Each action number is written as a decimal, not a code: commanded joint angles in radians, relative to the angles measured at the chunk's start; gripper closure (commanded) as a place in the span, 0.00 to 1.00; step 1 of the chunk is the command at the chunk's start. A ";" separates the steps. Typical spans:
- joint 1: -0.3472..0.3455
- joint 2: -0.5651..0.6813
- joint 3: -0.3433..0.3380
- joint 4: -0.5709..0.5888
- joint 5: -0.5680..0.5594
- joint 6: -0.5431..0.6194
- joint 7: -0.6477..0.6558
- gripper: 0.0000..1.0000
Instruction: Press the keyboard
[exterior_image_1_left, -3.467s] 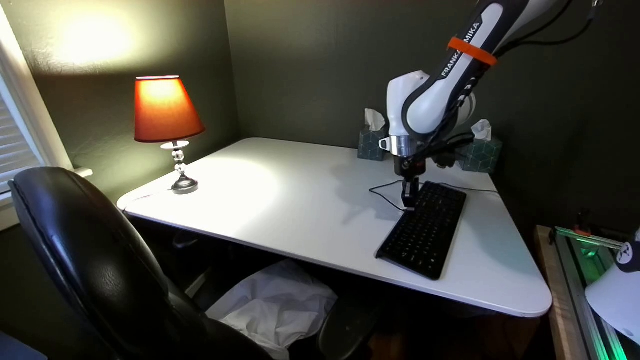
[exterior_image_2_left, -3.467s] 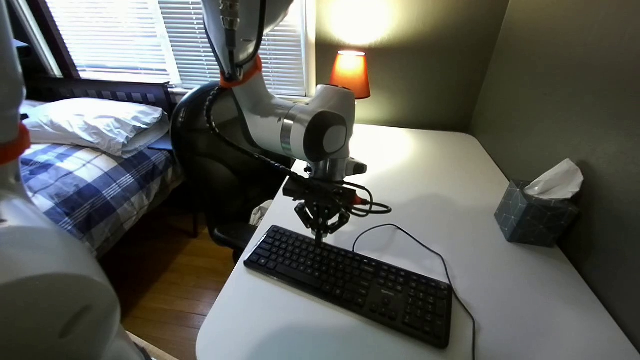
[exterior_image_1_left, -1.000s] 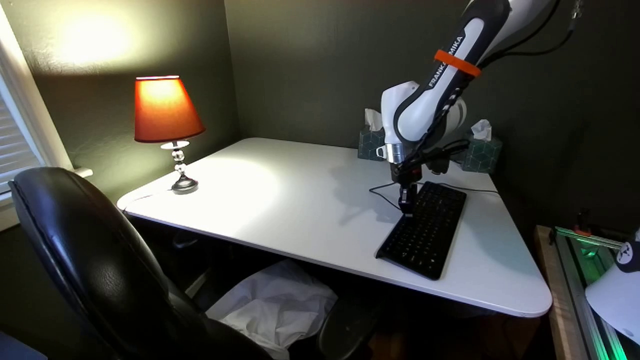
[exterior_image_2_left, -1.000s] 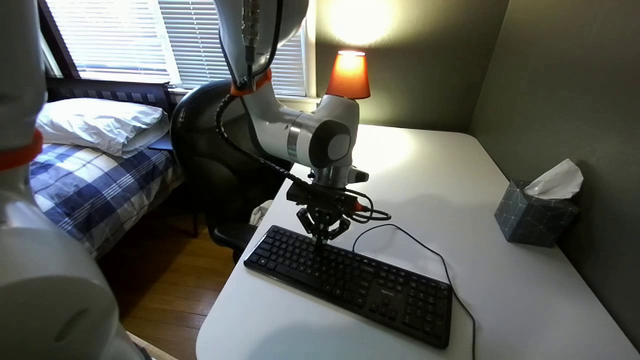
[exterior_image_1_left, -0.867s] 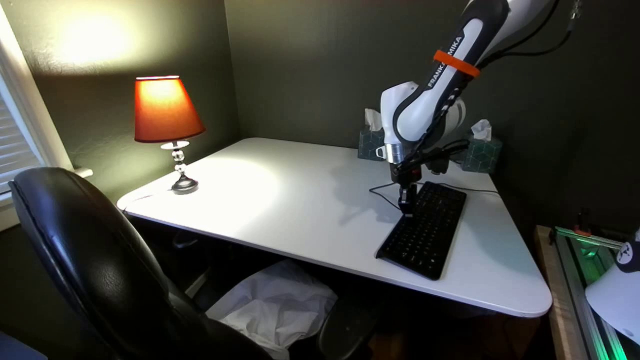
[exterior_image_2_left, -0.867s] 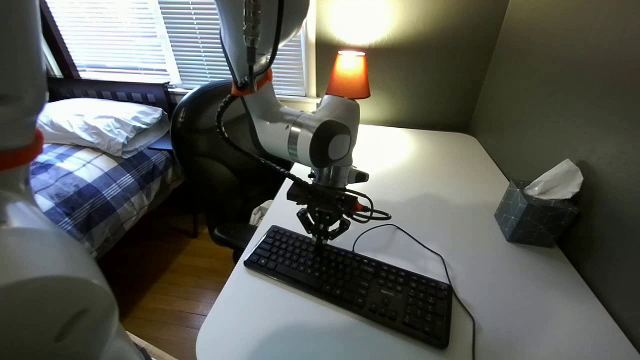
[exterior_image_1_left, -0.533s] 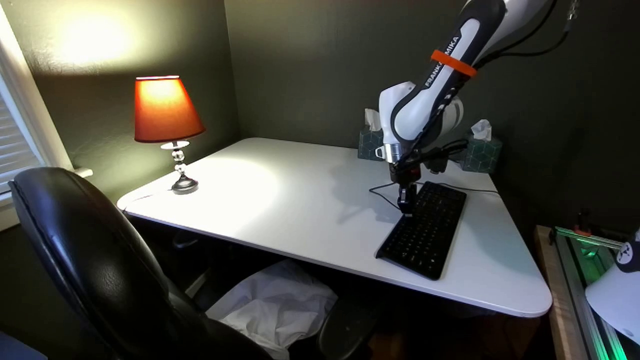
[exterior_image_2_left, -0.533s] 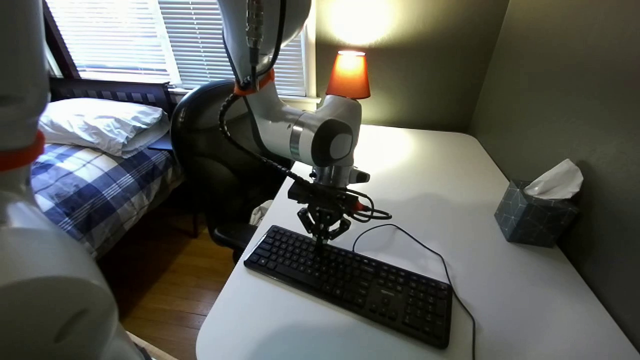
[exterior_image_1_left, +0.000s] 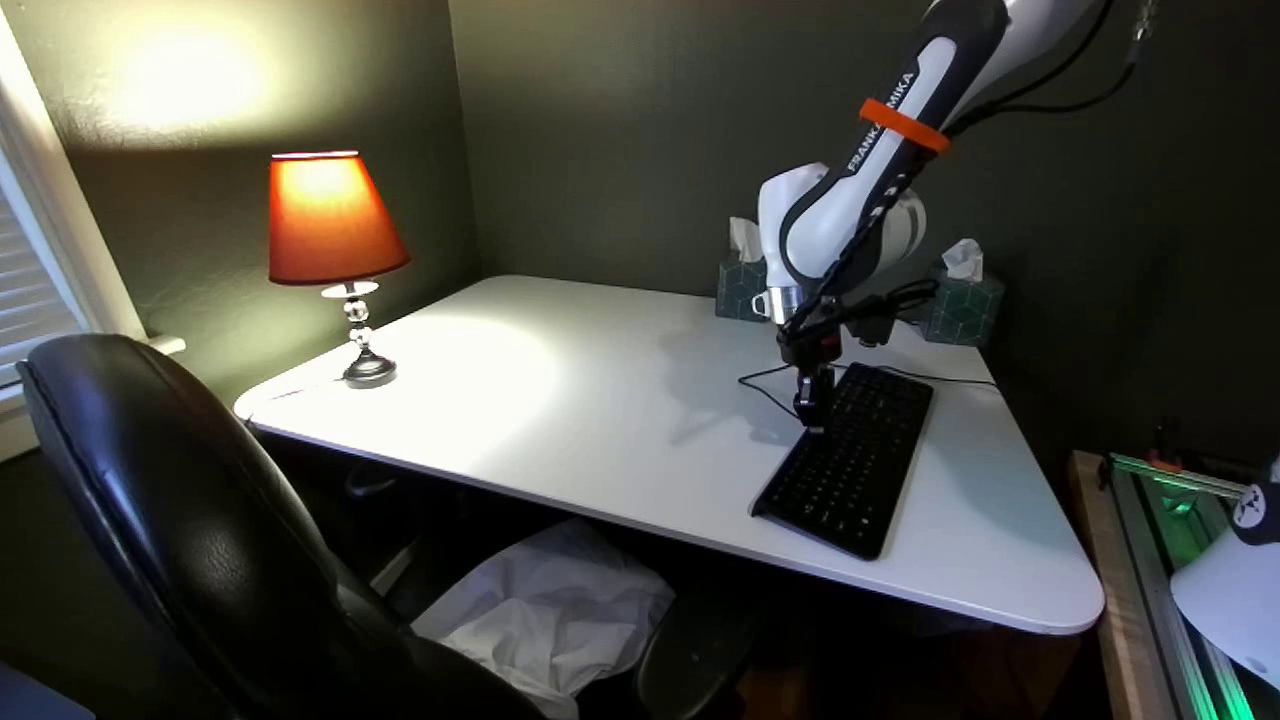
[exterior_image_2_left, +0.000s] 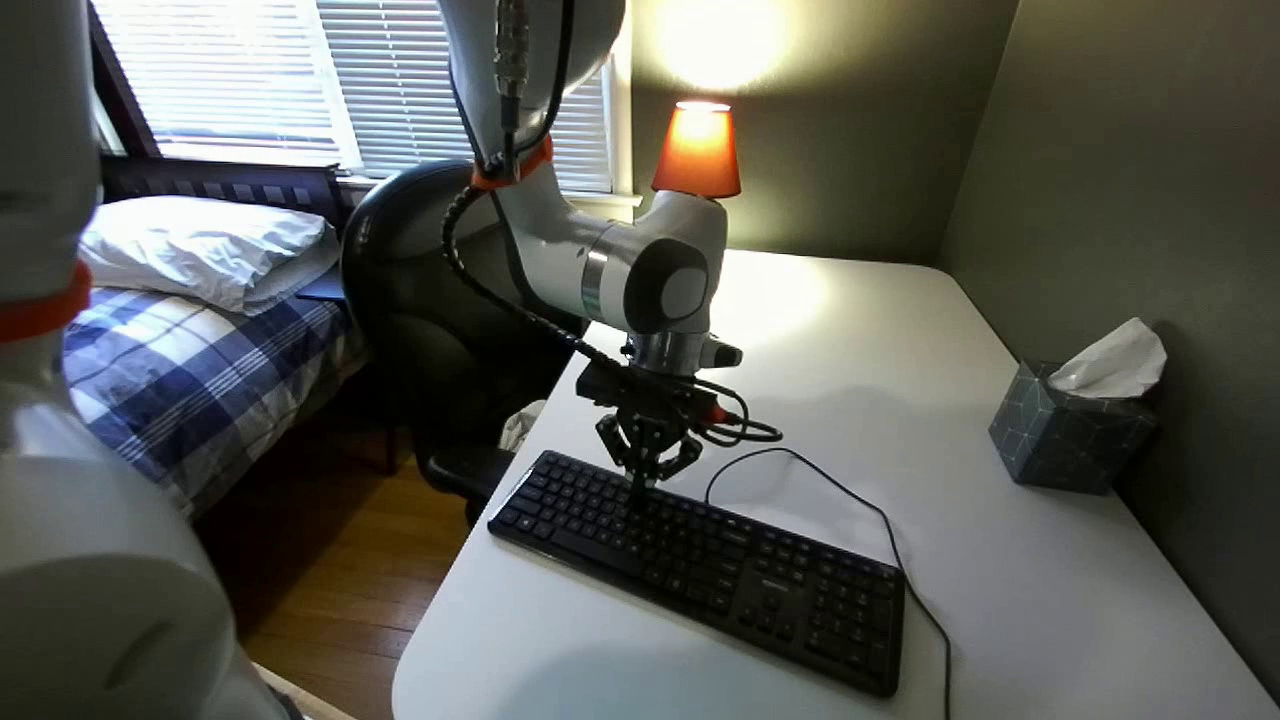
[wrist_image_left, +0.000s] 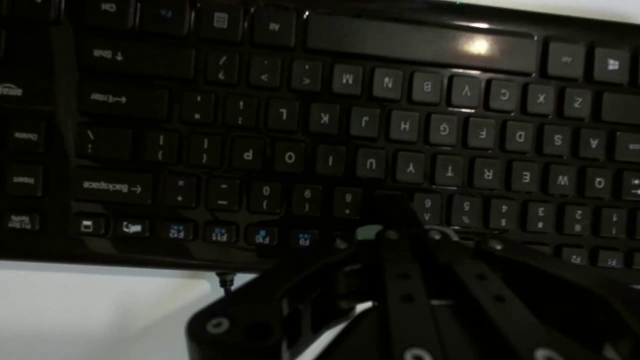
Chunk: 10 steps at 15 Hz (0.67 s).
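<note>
1. Long, slim black plastic keyboard (exterior_image_2_left: 705, 572) with rows of dark keys: lies keys up on the white, round-cornered desk (exterior_image_1_left: 590, 410), one short end near the desk's edge. Visible in both exterior views.
2. Thin dark cable (exterior_image_2_left: 884, 515) leaves its back long edge, loops over the desktop, passes close by the number-pad end.
3. Black two-fingered gripper (exterior_image_2_left: 638, 490) points down, fingers brought together, nothing seen between them.
4. Wrist view, legends upside down: tips over the number row, covering the key between the 8 key (wrist_image_left: 347, 202) and the 6 key (wrist_image_left: 427, 209); its own legend hidden. Contact likely, I judge; whether that key is pushed down, cannot tell.
5. Step in hand, by my reading: the press itself. No hold on the keyboard called for; the joined tips serve as one blunt finger.
6. Handling, guessed: light for its length, stiff shell, keys that give a little and spring back. Frame shows glints, so probably slippery. Sturdy enough for a tap; keycaps the weak part under a hard or sideways shove.
7. If it ever needed lifting: pinch the thin edge at a short end, away from the cable's exit; expect the far end to sag or drag.
8. Watch for: keyboard skidding on the smooth desktop, tips catching two keys at once. Push gently, straight down.
</note>
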 joint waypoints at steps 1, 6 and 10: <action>-0.007 0.034 0.012 0.014 0.019 0.025 0.002 1.00; -0.002 0.038 0.008 0.010 0.005 0.038 0.009 1.00; -0.008 0.006 0.013 -0.011 0.015 0.040 -0.009 1.00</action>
